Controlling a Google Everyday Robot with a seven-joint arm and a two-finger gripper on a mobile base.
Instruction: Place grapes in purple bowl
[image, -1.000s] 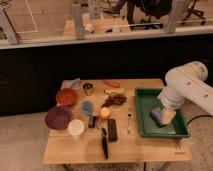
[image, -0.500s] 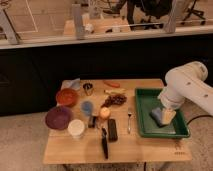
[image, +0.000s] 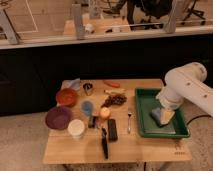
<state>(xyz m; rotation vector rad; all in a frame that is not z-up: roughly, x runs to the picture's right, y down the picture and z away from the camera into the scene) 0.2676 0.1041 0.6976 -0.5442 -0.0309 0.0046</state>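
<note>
White, smooth arm (image: 187, 86) at right: thick rounded shells, bulbous joint housing at the top, soft grey shading beneath. Possibly a dark cable (image: 199, 119) trailing over the floor, far right. Gripper (image: 163, 109) pale too, at the arm's lower end, above the green tray (image: 145, 131).

Pincer (image: 164, 107) above green tray (image: 139, 116) seems mostly hidden.

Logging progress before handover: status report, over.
Gripper high over green tray, apart from grapes. Grapes mid-table, not in purple bowl. Small blue bowl and orange fruit lie between them.
</note>
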